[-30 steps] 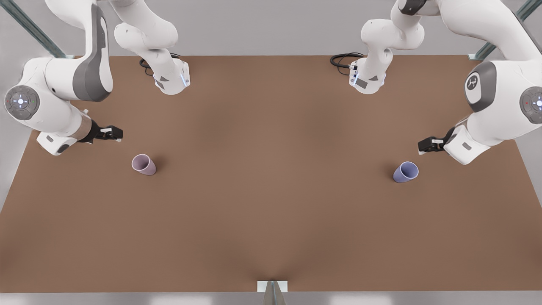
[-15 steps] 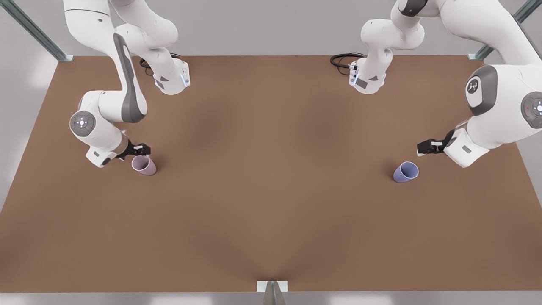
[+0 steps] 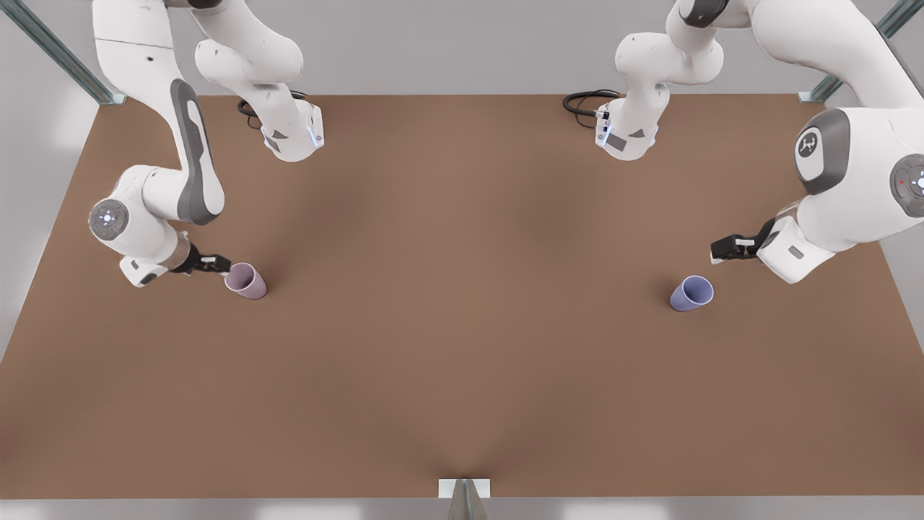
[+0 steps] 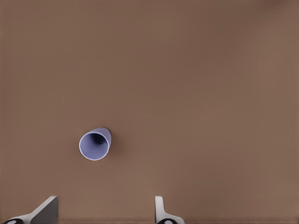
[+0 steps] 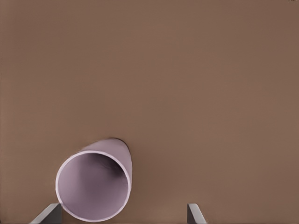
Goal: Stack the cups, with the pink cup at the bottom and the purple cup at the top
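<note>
We find the pink cup (image 3: 245, 281) standing upright on the brown table (image 3: 462, 347) toward the front view's left, and the right gripper (image 3: 219, 264) sits just beside its rim on the outer side, low and close to touching it, though we cannot tell whether there is contact. In the right wrist view the pink cup (image 5: 94, 185) lies between the two fingertips (image 5: 48, 214), nearer one than the other, and the fingers are spread wider than the cup's mouth, gripping nothing. The purple cup (image 3: 691, 293) stands upright toward the front view's right, well apart from the pink one, with the left gripper (image 3: 725, 249) raised above the table near it, on the side toward the back edge and the front view's right. In the left wrist view the purple cup (image 4: 95, 144) sits ahead of the fingertips (image 4: 159, 209), which are set wide apart and empty. Between the two cups we see only bare table surface, flat and matte with an even brown tone. Black cables (image 3: 588, 102) coil by the arm bases at the back edge. Both cups are smooth, plain tapered tumblers without handles, open mouths up, wider at the rim than the base; the pink one is pale mauve, the purple one a bluish violet.
</note>
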